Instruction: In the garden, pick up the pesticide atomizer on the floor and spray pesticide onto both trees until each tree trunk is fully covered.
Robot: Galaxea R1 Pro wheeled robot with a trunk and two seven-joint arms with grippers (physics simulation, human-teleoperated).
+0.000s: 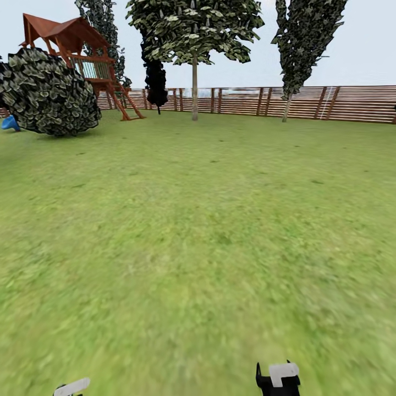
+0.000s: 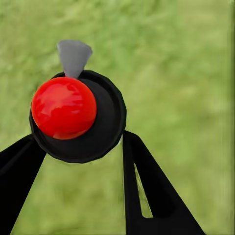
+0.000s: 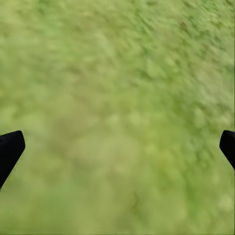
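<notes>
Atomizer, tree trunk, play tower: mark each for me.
pesticide atomizer (image 2: 63, 107), left wrist view, on its red top.
tree trunk (image 1: 194, 91), head view, mid-height of the pale trunk.
play tower (image 1: 66, 33), head view, on its brown roof.

**Lawn and fence under a pale sky**

Green lawn runs to a brown slat fence. At far left stand a round bush and a wooden playhouse. A dark conifer stands near the fence.

Wide green lawn bearing round bush, wooden playhouse, trees.
</notes>
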